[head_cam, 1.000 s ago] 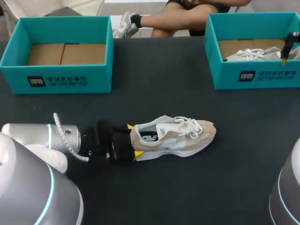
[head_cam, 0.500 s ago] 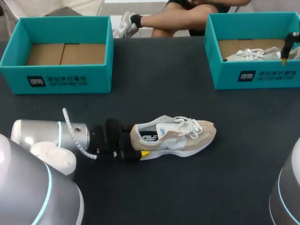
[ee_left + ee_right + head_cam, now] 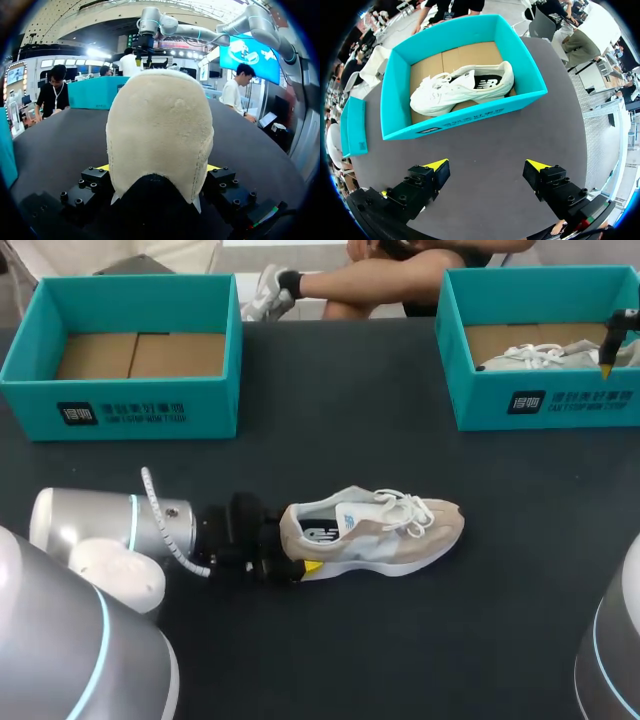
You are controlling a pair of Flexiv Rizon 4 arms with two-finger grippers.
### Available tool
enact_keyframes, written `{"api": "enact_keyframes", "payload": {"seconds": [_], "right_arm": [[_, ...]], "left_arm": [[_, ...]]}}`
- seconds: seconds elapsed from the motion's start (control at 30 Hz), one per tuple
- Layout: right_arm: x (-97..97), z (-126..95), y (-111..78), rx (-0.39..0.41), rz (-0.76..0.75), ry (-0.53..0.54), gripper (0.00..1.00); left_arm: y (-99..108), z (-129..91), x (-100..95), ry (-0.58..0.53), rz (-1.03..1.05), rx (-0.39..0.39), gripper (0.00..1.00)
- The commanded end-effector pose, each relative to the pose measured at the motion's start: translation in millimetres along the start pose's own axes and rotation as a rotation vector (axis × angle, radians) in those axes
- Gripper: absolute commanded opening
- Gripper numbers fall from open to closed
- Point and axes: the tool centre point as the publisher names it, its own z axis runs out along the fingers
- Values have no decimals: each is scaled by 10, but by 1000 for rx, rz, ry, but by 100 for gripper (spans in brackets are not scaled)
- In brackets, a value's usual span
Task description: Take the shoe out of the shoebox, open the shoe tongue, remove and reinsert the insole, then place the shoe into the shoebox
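Table point(image 3: 350, 420) layout: two boxes at the rear, one shoe in front.
Left shoebox point(image 3: 140, 412) stands rear left; right shoebox point(image 3: 545, 400) rear right, second shoe point(image 3: 462, 87) lying inside. Shoe point(image 3: 375, 532) lies on the table before centre, toe rightward, its heel clasped on both sides by the left gripper point(image 3: 292, 543). Right gripper point(image 3: 487, 169) hangs near the right shoebox, fingers apart.
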Motion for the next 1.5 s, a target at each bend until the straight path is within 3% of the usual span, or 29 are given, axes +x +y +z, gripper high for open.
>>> {"api": "enact_keyframes", "payload": {"seconds": [0.03,0.6,1.5], "right_arm": [[0,1,-7,-2,1,1,100],[0,1,-7,-2,1,1,100],[0,1,-7,-2,1,1,100]], "left_arm": [[-11,-90,-35,46,4,-7,0],[199,-451,81,47,-17,-89,0],[332,-414,63,32,-31,-108,0]]}}
